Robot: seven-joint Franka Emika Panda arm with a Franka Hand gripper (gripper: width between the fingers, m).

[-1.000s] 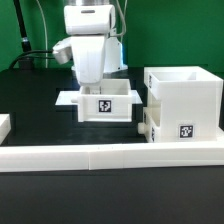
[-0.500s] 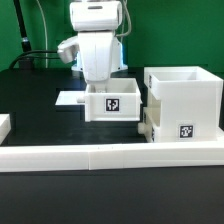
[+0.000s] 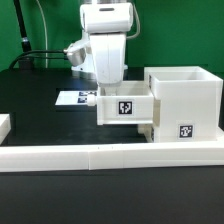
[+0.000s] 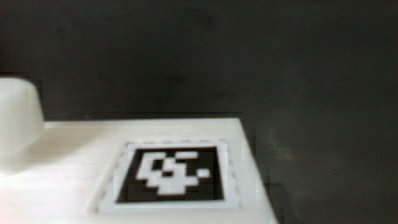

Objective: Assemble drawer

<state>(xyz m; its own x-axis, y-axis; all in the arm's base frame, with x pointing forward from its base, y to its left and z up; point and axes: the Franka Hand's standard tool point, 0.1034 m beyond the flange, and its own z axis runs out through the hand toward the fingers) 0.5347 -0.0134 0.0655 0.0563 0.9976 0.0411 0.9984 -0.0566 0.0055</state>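
The table (image 3: 30, 100) was a black, matte surface. Along its near edge ran a long low white border wall (image 3: 100, 153), spanning almost the full width. At the exterior view's left edge a small white block (image 3: 4, 124) sat just behind that wall. Toward the middle lay the marker board (image 3: 76, 99), flat, its printed tags partly hidden. At the exterior view's right side, near the front, the large boxy housing (image 3: 185, 105) stood on the table, a tag on its front face.

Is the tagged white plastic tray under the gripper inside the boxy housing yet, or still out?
Out: white plastic tray sits beside boxy white housing.
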